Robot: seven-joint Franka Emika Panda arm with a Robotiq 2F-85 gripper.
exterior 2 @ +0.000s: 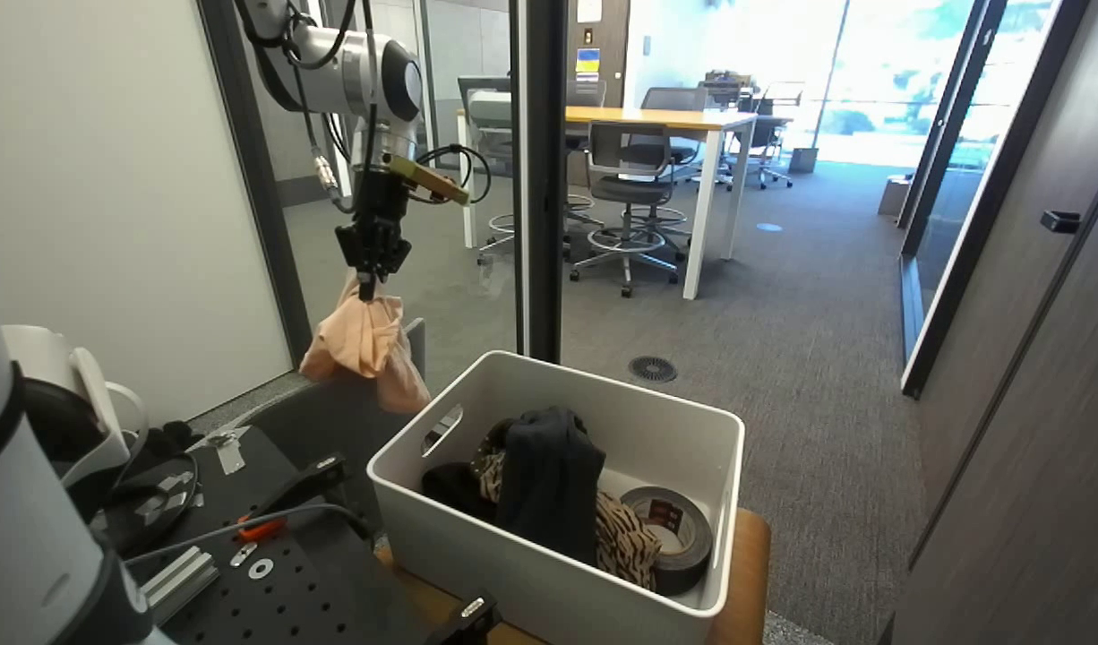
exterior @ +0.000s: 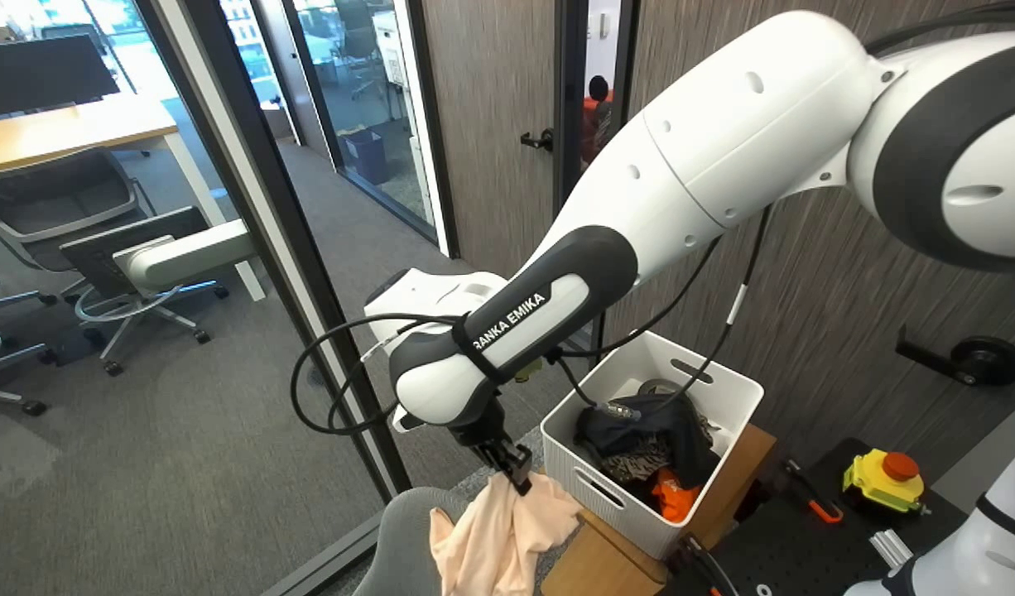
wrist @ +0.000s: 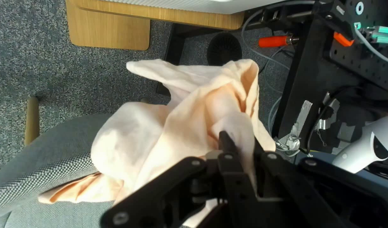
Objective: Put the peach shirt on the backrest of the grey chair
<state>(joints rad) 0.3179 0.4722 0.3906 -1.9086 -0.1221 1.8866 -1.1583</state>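
The peach shirt hangs bunched from my gripper, whose fingers are shut on its top. The shirt also shows in an exterior view and in the wrist view, with a fold between the fingertips. The gripper points down above the grey chair. The chair also shows in the wrist view, where a lower part of the shirt overlaps its rim. I cannot tell how much of the shirt touches the chair. The shirt hides part of the chair.
A white box holding dark and patterned cloths and a tape roll stands beside the chair on a wooden piece. A black perforated table carries tools and clamps. A glass wall with a dark post stands behind the chair.
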